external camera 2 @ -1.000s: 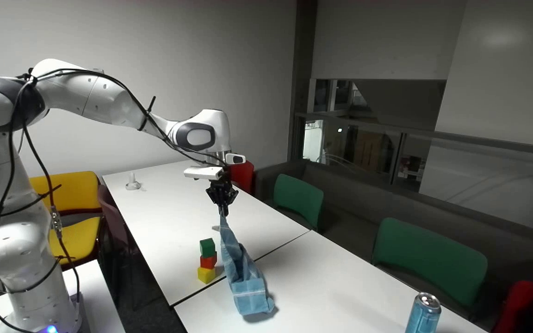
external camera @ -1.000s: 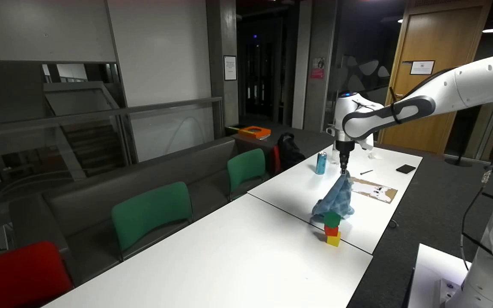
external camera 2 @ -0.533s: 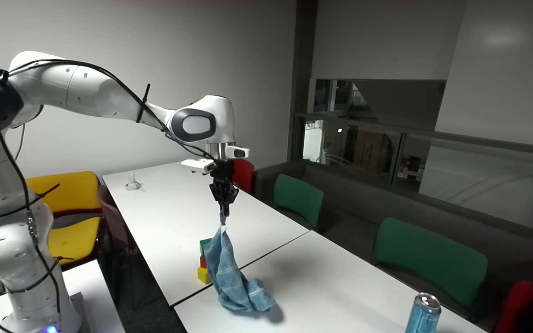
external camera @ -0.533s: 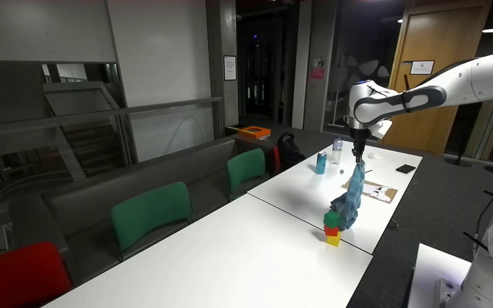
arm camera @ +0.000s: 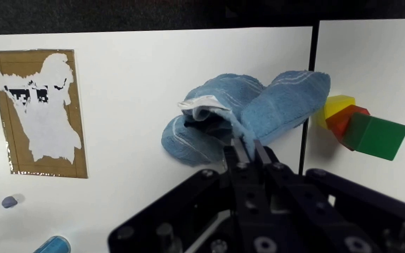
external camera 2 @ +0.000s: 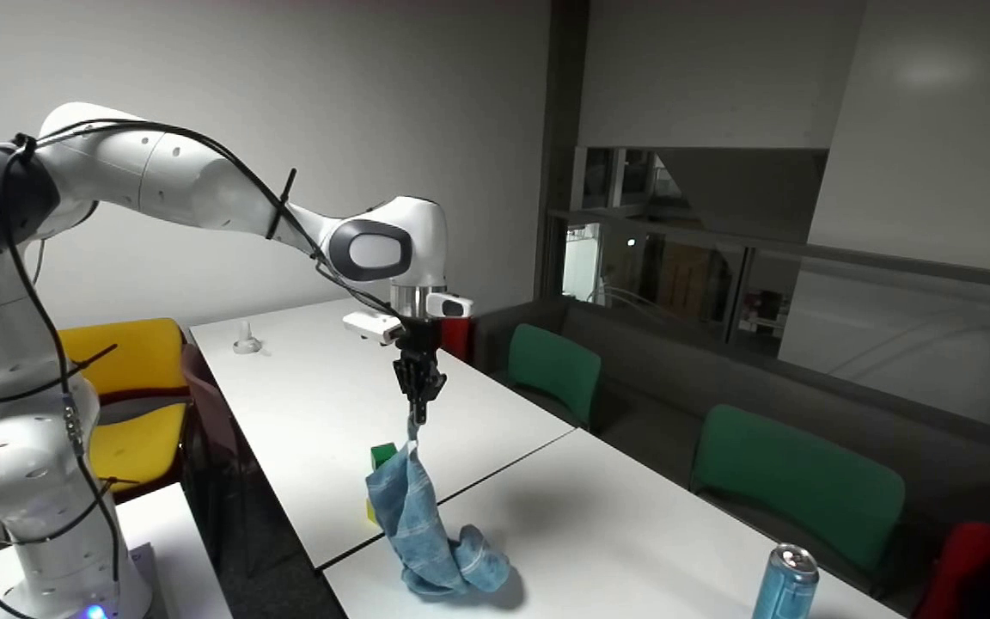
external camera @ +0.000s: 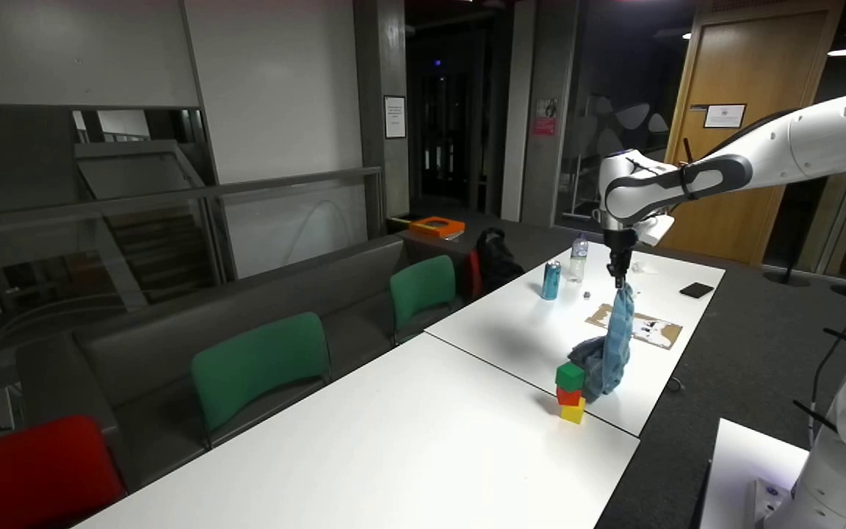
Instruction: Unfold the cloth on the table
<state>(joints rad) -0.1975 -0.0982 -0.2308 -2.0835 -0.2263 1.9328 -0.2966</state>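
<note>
The blue cloth (arm camera: pixel 283 100), with pale stripes and a white tag, hangs bunched from my gripper (arm camera: pixel 247 144). A narrow corner of it is pinched between the fingertips, which stand close together. In both exterior views the cloth (external camera: pixel 617 338) (external camera 2: pixel 422 524) drops in a long, twisted fold below the gripper (external camera: pixel 620 283) (external camera 2: pixel 418 421). Its lower end curls up close to the white table (external camera: pixel 393 411) (external camera 2: pixel 332 430); I cannot tell how much of it rests there. The inside of the folds is hidden.
A stack of yellow, red and green blocks (arm camera: pixel 374 135) (external camera: pixel 570 389) stands right beside the cloth, partly covered by it in an exterior view. A cardboard picture (arm camera: pixel 55 123), a blue can (external camera: pixel 551 281), a bottle (external camera: pixel 578 258) and a flat black object (external camera: pixel 696 290) also lie or stand around.
Still gripping the cloth, the gripper has shifted back toward the robot's base, rising and then dipping a little. The cloth has swung closer to the blocks and bunched more at its lower end.
</note>
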